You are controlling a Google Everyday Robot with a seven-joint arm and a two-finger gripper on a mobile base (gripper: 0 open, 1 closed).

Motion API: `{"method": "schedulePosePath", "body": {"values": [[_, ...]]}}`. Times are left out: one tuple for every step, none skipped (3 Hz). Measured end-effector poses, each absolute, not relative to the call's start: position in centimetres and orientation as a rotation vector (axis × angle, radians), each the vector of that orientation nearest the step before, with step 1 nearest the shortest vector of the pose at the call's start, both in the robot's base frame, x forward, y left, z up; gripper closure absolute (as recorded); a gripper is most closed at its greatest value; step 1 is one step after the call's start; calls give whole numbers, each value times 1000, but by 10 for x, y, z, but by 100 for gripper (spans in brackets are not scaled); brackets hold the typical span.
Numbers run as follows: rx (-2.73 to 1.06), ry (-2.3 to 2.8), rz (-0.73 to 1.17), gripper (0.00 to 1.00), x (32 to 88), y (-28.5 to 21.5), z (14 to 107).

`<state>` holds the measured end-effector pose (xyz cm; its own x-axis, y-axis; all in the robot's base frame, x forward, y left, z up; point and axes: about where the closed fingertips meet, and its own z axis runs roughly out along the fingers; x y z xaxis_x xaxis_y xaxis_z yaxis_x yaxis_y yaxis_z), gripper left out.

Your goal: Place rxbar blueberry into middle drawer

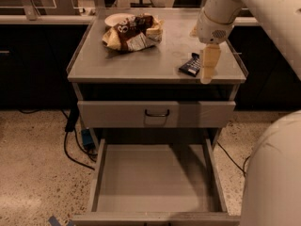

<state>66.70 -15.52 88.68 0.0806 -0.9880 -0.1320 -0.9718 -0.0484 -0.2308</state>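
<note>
The rxbar blueberry point(189, 65), a small dark navy bar, lies flat on the grey cabinet top point(155, 55) near its front right corner. My gripper point(209, 65) hangs down from the white arm just right of the bar, right beside it or partly over its right end. I cannot see it holding anything. The middle drawer point(155, 178) is pulled out wide below, and its bare grey floor has nothing on it.
A brown, white and yellow snack bag point(133, 32) lies by a white plate at the back of the top. The shut upper drawer front with a black handle point(156, 113) is above the open drawer. Cables point(75, 145) trail on the floor at left. My arm's white body fills the lower right.
</note>
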Motion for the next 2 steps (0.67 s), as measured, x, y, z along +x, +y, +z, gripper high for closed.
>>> {"method": "schedulePosePath", "body": {"values": [[-2110,1947,-74,0,683,-154,875],[-2122,1919,-81,0,698,-152,860]]}}
